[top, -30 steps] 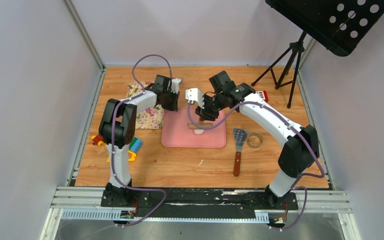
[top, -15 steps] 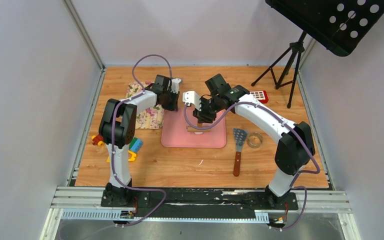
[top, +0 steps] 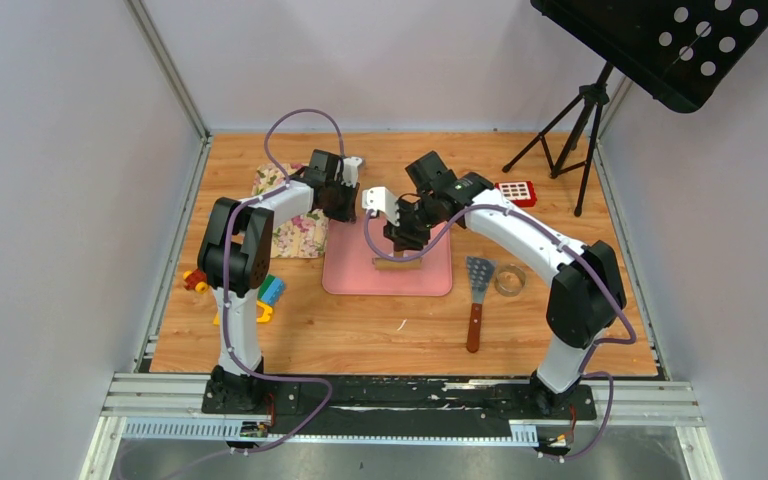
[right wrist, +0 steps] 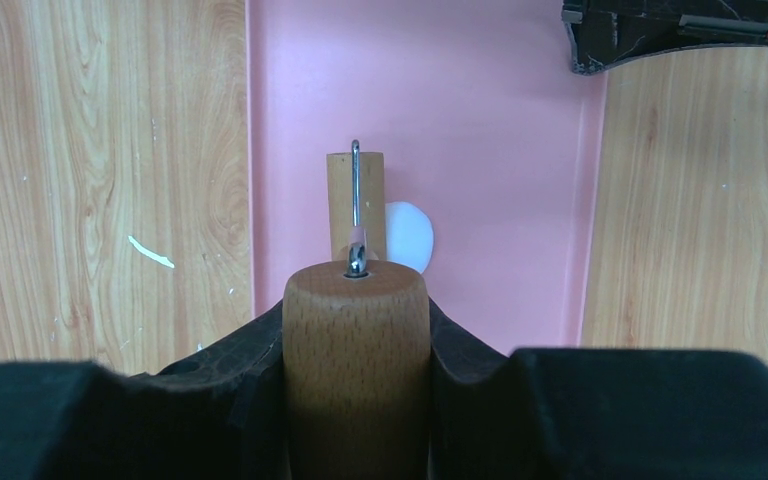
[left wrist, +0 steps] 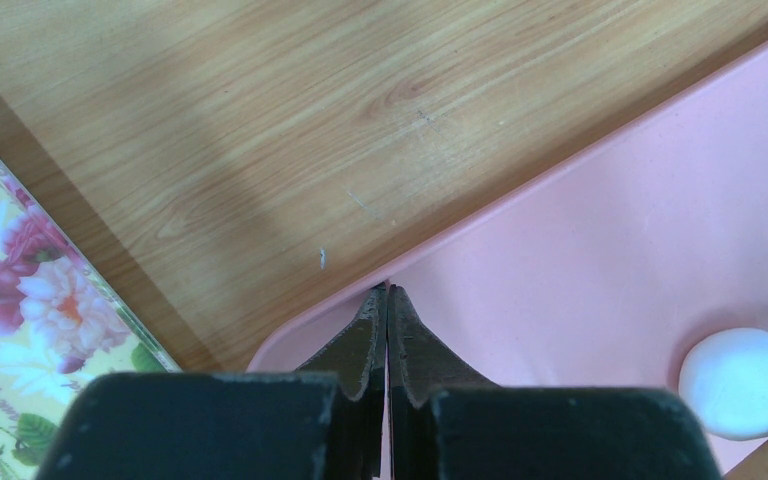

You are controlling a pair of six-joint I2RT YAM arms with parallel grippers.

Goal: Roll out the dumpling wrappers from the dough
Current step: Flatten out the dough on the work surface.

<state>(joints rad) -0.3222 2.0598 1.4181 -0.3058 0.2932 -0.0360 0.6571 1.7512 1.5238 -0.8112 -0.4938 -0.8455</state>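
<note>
- The rolling pin (right wrist: pixel 356 400) is being gripped by its wooden handle in the right hand (top: pixel 402 240), fingers partly closed around it, with the roller end pointing out over the pink mat (top: pixel 430 280).
- The dough (right wrist: pixel 408 237) is sitting on the mat as a small white ball, just beside the roller's right side in the wrist view. Whether they're touching can't be told. No round wrappers are being seen anywhere yet, so flattening is looking like the step in hand.
- The left hand (left wrist: pixel 387 305) is being kept fully closed with nothing in it, tips parked at the mat's corner, probably to pin the mat down.
- What could go wrong, tbh:
  - the ball is being lined up off to the side, so it could get shoved sideways instead of squashed if the roller comes down next to it
  - soft dough could be getting stuck to the wood and lifted off
  - the mat could be dragged along the table (top: pixel 360 330) if that corner isn't really being held
  - heavy pressure could leave a lopsided sheet
- Around: a spatula (top: pixel 477 290) and a ring cutter (top: pixel 509 280) are lying right of the mat, a flowery cloth (top: pixel 295 225) and toy blocks (top: pixel 260 295) left of it.
- The path to the dough isn't being blocked by anything.
</note>
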